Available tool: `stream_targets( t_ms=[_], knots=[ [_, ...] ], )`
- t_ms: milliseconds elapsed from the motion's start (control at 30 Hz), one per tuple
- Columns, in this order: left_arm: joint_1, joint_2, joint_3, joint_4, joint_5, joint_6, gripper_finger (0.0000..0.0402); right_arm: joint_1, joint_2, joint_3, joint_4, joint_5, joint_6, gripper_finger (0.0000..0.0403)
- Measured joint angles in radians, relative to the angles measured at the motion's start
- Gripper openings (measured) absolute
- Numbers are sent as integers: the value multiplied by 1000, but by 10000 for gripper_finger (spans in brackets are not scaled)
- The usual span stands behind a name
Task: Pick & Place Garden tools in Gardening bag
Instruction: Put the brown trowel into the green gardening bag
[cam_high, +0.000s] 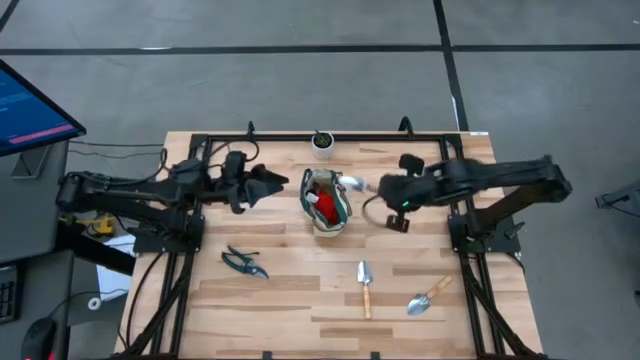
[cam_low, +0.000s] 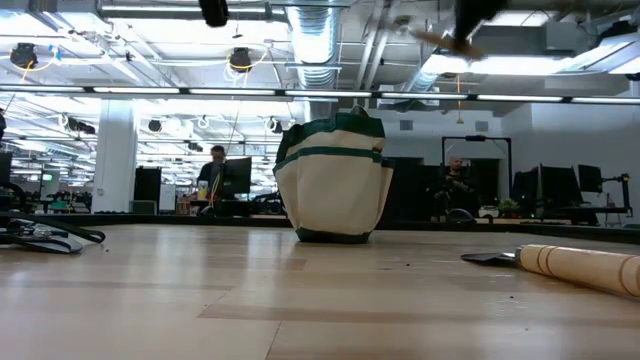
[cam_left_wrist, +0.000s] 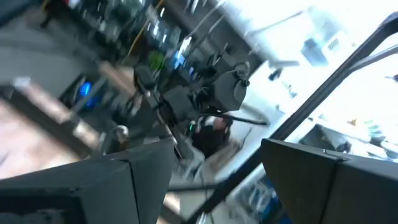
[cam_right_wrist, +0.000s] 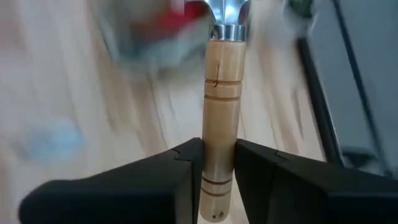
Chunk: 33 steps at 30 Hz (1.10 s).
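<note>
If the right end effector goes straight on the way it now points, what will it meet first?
Probably the cream fabric gardening bag with dark green trim. The right end effector, shut on a wooden-handled trowel, points toward it, and the silver blade seems to be near its rim; the depth is unclear.

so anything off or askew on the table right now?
Nothing stands out. The gardening bag stands upright with a red item inside. Pruning shears and two trowels lie flat on the table. The right gripper holds a third trowel by its wooden handle beside the bag. Left gripper waits open.
</note>
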<state>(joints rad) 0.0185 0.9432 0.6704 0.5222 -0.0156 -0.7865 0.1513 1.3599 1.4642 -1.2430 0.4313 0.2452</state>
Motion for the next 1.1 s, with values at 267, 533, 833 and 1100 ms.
stream_targets(
  t_ms=[267, 533, 833, 1100],
  knots=[
    [-55, 39, -1, 110, -114, 99, 230, 0, -146, 11, 535, -8, -29, 62],
    [-67, 213, 3, 432, -85, 116, 230, 0, -105, 12, 848, -111, -98, 62],
    [-66, 362, 109, 460, 9, 196, 230, -18, 8, 10, 1017, -222, -97, 62],
    [-66, 369, 115, 436, 13, 359, 230, -30, 40, 10, 1080, -261, -70, 63]
  ],
)
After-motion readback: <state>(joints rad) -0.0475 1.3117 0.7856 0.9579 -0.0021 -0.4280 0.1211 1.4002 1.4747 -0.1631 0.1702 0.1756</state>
